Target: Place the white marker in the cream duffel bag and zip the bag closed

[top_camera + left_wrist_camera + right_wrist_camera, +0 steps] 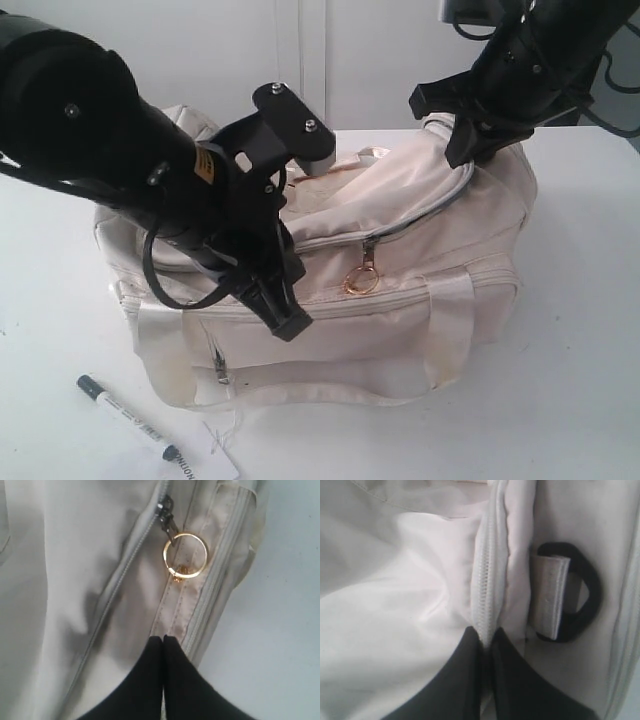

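White marker (128, 417) lies on desk (580, 380), outside cream duffel bag (420, 200); right pincer (487, 630) pinches its zipper edge (487, 580); left pincer (163, 639) closed, empty. Insertion, zipping remain.

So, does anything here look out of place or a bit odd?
Two things. The slim white marker with dark cap lies out on the white table, in front of the soft cream fabric duffel bag, not inside it. And the bag shows brownish glints of light beside its gold pull ring.
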